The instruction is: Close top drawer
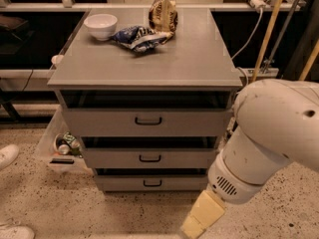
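Observation:
The top drawer is the tallest grey front of the cabinet, with a small black bar handle at its centre. It stands pulled out a little, with a dark gap showing under the cabinet top. Two shorter drawers below also stand slightly out. My gripper is a yellowish piece at the end of the big white arm. It hangs at the front right of the cabinet, out in front of the bottom drawer, touching no drawer.
On the cabinet top sit a white bowl, a blue chip bag and a brown bag. A clear bin with cans stands on the floor at left, near a white shoe. Wooden poles and cables are at right.

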### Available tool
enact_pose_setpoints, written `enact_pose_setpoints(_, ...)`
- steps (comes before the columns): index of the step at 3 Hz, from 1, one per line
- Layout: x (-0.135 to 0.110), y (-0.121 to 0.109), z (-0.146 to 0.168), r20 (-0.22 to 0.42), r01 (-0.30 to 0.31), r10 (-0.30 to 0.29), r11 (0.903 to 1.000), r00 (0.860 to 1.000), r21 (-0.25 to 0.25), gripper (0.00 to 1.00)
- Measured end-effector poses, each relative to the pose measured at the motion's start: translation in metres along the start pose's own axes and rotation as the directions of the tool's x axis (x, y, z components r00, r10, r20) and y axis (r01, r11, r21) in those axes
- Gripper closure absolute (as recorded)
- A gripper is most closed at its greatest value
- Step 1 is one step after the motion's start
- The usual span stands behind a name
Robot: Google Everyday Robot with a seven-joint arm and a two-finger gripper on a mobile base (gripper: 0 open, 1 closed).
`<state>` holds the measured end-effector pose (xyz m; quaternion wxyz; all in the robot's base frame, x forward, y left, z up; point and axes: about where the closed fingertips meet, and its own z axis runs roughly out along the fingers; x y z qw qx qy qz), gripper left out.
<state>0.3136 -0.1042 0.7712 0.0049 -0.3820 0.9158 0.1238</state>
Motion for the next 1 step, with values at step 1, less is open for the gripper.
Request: enact_pose_setpoints(1,0.0005,-0.0009,-0.0001,-0.001,0.0,0.0,1.0,1.0,0.003,0.0)
